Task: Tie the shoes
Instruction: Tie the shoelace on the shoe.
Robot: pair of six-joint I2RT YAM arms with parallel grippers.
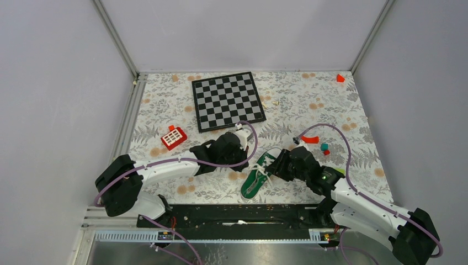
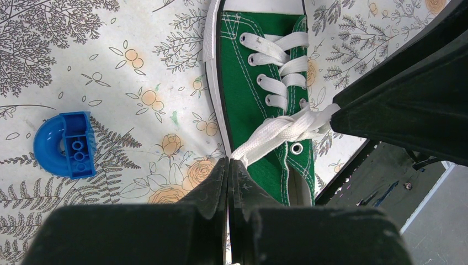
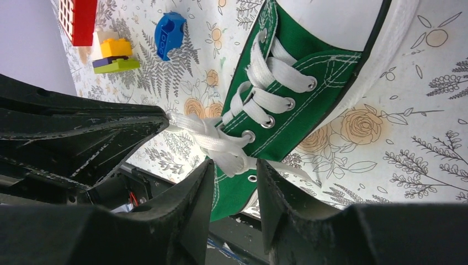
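Green sneaker is lying on floral table between both arms, left gripper is pinching its white laces tight, right gripper is partly open at the other end.

Plain grey walls enclose a floral-patterned table.

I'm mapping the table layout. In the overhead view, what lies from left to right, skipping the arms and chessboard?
Red windowed toy block → green canvas sneaker with white laces → red curved plastic piece → small red piece by the far right corner.
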